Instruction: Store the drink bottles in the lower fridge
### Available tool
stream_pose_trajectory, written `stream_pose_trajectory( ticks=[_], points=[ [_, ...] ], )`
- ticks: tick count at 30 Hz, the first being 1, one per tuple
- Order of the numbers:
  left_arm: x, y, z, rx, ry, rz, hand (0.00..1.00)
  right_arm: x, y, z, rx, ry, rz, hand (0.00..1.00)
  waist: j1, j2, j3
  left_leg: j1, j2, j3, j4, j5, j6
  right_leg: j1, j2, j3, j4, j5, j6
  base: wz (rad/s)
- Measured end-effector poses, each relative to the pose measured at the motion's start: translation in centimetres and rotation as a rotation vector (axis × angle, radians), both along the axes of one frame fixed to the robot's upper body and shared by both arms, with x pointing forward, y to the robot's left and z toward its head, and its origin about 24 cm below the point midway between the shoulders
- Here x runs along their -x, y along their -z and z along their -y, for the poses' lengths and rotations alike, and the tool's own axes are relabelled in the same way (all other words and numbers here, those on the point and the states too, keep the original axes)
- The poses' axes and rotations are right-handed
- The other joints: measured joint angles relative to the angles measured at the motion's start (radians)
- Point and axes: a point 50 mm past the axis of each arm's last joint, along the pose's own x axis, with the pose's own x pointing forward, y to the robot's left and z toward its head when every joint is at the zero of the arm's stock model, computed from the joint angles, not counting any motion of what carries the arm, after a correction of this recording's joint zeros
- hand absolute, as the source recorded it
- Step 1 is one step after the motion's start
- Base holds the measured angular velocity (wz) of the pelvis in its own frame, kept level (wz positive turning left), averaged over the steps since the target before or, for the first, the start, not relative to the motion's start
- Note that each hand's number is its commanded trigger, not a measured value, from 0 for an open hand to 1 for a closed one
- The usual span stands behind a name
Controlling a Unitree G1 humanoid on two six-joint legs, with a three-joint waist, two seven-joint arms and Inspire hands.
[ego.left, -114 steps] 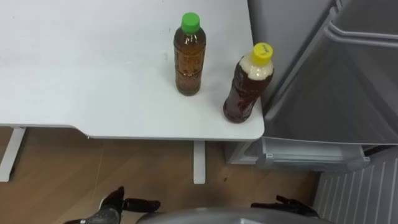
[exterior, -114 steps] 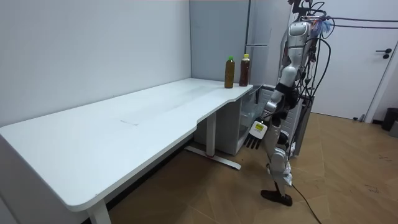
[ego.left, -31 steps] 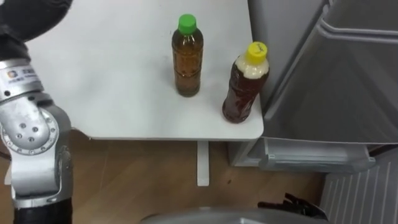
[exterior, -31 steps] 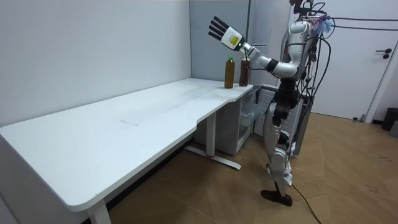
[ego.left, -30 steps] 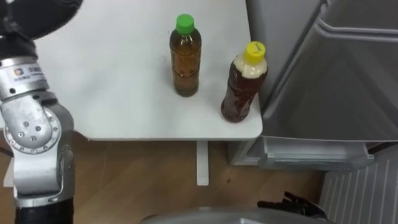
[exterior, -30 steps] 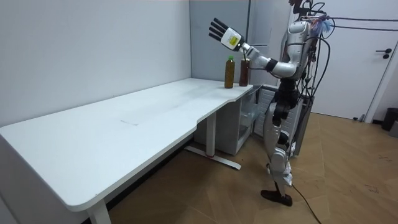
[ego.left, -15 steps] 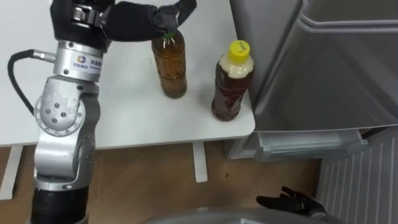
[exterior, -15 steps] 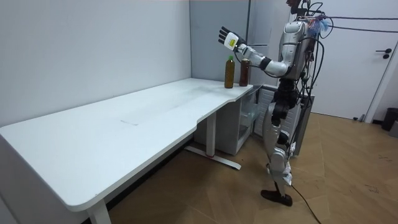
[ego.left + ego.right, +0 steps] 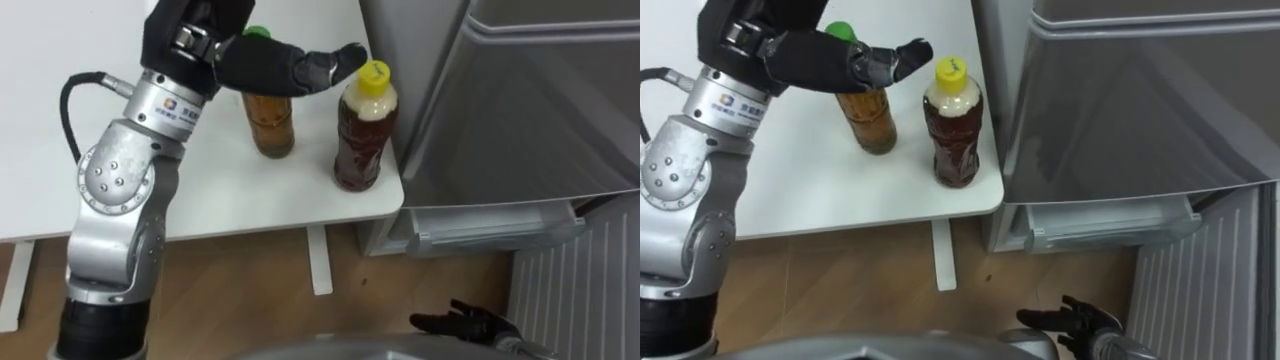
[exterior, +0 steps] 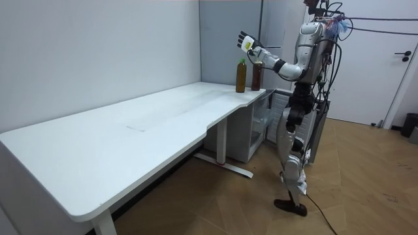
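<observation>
Two drink bottles stand near the corner of the white table (image 9: 30,60) beside the fridge. The green-capped bottle (image 9: 272,125) holds amber drink; the yellow-capped bottle (image 9: 362,135) holds darker brown drink and stands closest to the fridge. My left hand (image 9: 262,63) hovers open above the green cap, its thumb pointing at the yellow cap, and it holds nothing. In the room view my left hand (image 10: 245,40) is raised above both bottles (image 10: 241,76). My right hand (image 9: 1080,322) hangs low by my hip, fingers relaxed and open.
The grey fridge (image 9: 500,110) stands right against the table's right edge. Below it a pale drawer front (image 9: 490,232) juts out, with a ribbed white panel (image 9: 580,300) at the lower right. Wooden floor lies under the table.
My left hand has slid right, from over the green-capped bottle toward the yellow cap. The eye view has shifted slightly to the right.
</observation>
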Motion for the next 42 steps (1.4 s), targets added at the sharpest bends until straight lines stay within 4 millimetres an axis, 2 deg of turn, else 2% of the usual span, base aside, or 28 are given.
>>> stream_pose_trajectory(
  ticks=[7,15,30,42],
  points=[
    [0.3,0.7,1.8,-0.029,0.123,-0.044,0.00,-0.1,0.0,0.0,0.003,-0.006,-0.010,0.00,-0.001,0.001,0.0000,-0.001,0.001,0.003,0.001,0.000,0.000,-0.004,0.000,0.000,0.007,0.000,0.000,0.00],
    [0.9,1.7,2.8,-0.050,0.215,-0.093,0.00,-0.3,0.0,-0.1,0.009,-0.023,-0.009,0.00,-0.001,-0.002,0.0018,0.000,0.001,0.003,0.000,0.000,0.000,-0.004,0.000,0.001,0.007,0.000,0.000,0.00],
    [1.6,3.4,3.2,-0.062,0.258,-0.194,0.00,-0.4,0.0,-0.1,0.005,-0.023,-0.017,0.00,-0.001,-0.005,0.0029,0.002,0.001,0.003,0.000,0.000,0.000,-0.002,0.000,0.002,0.007,0.000,0.000,0.00],
    [1.4,4.2,3.0,-0.063,0.250,-0.247,0.00,-0.3,0.0,-0.1,0.003,-0.020,-0.029,0.00,0.000,-0.010,0.0060,0.006,0.001,0.004,0.000,0.000,0.000,0.001,0.000,0.005,0.007,0.000,0.000,0.00]
  ],
)
